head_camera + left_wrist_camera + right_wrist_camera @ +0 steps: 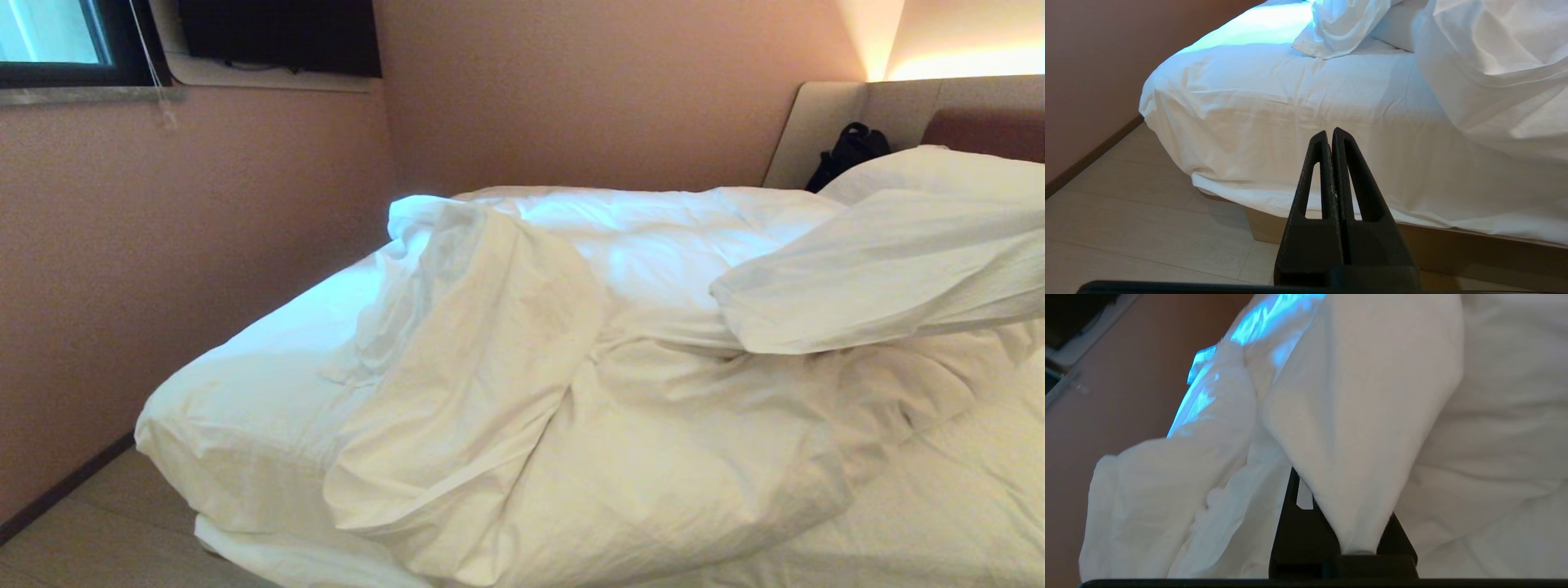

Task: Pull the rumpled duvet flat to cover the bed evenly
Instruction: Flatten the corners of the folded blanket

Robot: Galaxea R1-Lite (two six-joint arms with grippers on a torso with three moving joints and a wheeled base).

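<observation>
left hand [1331, 139]: fingers pressed together on nothing, hanging off the foot corner of the bed [1274, 122], the bare sheeted mattress just ahead of its tips and floor beneath it.
duvet [571, 384]: bunched in a ridge across the middle of the bed; one fold stands up beyond the left hand and to its right, leaving the window-side corner of the mattress uncovered.
right hand [1331, 522]: pinching a gathered corner of the duvet, cloth draped over and hiding most of its fingers; the rest of the quilt trails away ahead of it.
pillow [890, 261]: lies on the duvet at the headboard side, well beyond both hands.
risk, slip: the pinch looks to catch only a thin point of cover, so a hard pull may tear it free.
risk, drag: the pillow's weight may hold the quilt back or ride along with it.
risk, uneven cover: a one-handed pull could swing the quilt askew, leaving the window-side corner bare.
risk, overshoot: cloth may slide off the foot edge to the floor.
writing: none readable; a small white tag [1305, 496] beside the right hand is blank as far as can be told.
</observation>
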